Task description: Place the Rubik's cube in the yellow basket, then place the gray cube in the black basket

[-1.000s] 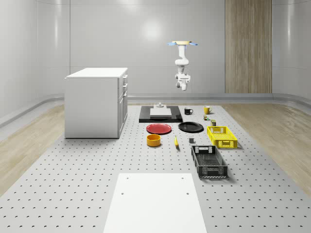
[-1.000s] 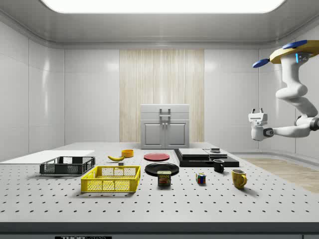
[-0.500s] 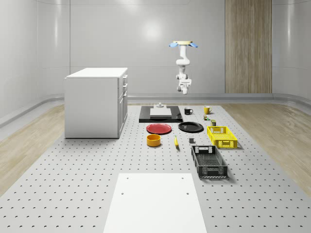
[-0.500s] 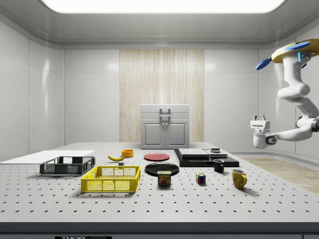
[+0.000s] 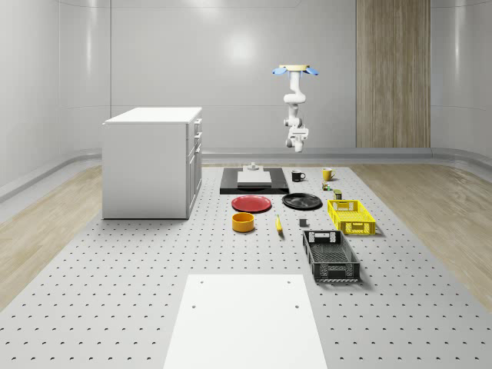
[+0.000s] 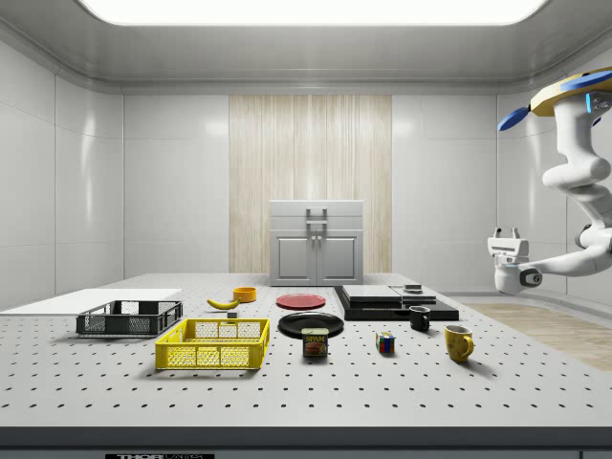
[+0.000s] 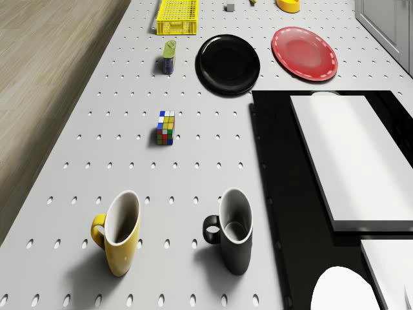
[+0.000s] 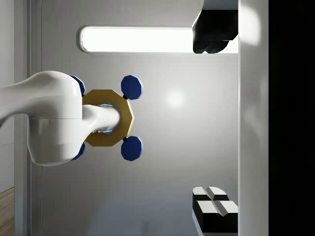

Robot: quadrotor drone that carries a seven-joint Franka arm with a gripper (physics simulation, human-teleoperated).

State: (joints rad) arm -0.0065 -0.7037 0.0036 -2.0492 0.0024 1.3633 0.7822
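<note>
**Object handling.** The Rubik's cube (image 7: 165, 127) is judged light, rigid and smooth-faced, with flat parallel sides. It should not deform, but glossy stickers may slip under a weak pinch. Recommended hold: two opposite vertical faces at mid-height, pads flat on the faces, approach from directly above. It is not fragile. The gray cube (image 7: 229, 7) is smaller and is judged equally stiff; centre the pads with more care.

**Object location.** In the whole-scene view the Rubik's cube stands on the table (image 5: 115, 292) at 11 o'clock from the yellow basket (image 5: 351, 216), near it but apart. A can (image 7: 169, 56) stands between them. The gray cube lies at 10 o'clock from the black basket (image 5: 330, 256), which sits at 7 o'clock from the yellow one. Neither cube is in a basket.

**Robot.** The drone (image 6: 574, 91) hovers high over the table's far end, above the yellow mug (image 7: 119, 239) and black mug (image 7: 232, 236). The tool (image 6: 508, 232) hangs well above the table, pointing upward, its fingers (image 8: 214, 211) spread wide and holding nothing.

**Surface and room.** The table is a flat gray plate with a regular hole pattern; a cube should sit stable on it. Space around the Rubik's cube is free on all sides, so a vertical descent is unobstructed. Wooden floor and pale walls surround the table.
</note>
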